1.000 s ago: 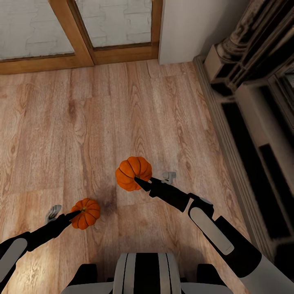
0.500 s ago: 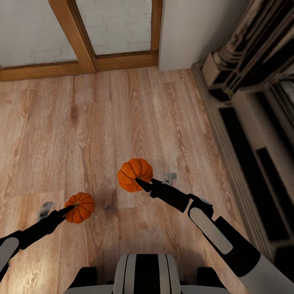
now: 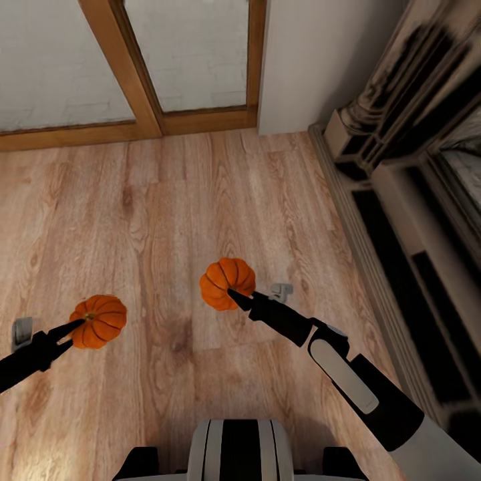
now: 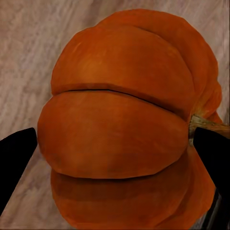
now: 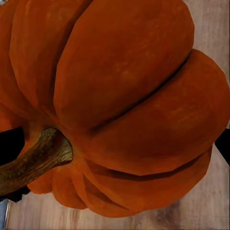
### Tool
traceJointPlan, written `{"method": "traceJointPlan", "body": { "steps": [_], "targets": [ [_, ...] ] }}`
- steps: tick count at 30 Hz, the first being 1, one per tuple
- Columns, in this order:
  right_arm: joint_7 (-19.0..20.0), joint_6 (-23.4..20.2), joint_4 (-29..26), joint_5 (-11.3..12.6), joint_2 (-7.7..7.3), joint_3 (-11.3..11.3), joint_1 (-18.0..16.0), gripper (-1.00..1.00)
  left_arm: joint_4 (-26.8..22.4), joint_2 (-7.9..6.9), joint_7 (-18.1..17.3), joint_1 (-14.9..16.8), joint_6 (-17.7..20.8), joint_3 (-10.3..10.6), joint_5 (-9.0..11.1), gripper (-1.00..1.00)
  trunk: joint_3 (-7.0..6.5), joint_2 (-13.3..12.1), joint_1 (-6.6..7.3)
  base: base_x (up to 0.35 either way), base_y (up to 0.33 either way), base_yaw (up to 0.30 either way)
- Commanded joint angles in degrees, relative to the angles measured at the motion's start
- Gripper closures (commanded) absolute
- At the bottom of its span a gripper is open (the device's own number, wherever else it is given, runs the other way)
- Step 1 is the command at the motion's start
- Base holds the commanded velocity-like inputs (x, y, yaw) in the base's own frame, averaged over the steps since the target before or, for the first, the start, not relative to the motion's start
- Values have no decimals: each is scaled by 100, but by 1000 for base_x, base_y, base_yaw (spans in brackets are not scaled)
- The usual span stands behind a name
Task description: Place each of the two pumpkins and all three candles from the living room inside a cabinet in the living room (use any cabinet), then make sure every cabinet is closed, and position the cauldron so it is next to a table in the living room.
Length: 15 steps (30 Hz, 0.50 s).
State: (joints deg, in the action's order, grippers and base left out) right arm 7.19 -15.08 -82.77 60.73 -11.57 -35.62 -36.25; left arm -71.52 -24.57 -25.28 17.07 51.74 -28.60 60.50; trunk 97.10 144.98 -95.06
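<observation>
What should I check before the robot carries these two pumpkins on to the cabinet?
1. Left gripper shut on left pumpkin: ok, black fingers flank it in the left wrist view.
2. Right gripper shut on right pumpkin: ok.
3. Both pumpkins lifted off the wood floor: ok, shadows lie below them.
4. Cabinet located: cannot tell.
5. Clearance from the dark fireplace surround beside the right arm: ok for now.
</observation>
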Motion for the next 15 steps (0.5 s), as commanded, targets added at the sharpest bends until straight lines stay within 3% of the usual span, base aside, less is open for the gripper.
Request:
{"method": "traceJointPlan", "body": {
  "steps": [1,4,8,15],
  "targets": [
    [-29,-18,1,60,-3,-6,-2,100,-34,3,-12,-2,108,-126,-32,100,-20,0,3,0,0,0],
    [-68,-19,30,68,-2,5,-2,100,-73,5,-12,-18,238,-296,-27,100,-87,-4,11,0,0,0],
    [-74,-17,36,70,-3,5,-1,100,-80,5,-12,-26,262,-331,-28,100,-177,-10,21,0,0,9],
    [-78,-65,33,60,6,10,-3,100,-88,5,-12,-28,278,-339,0,100,-321,-19,39,0,0,211]
  ]
}}
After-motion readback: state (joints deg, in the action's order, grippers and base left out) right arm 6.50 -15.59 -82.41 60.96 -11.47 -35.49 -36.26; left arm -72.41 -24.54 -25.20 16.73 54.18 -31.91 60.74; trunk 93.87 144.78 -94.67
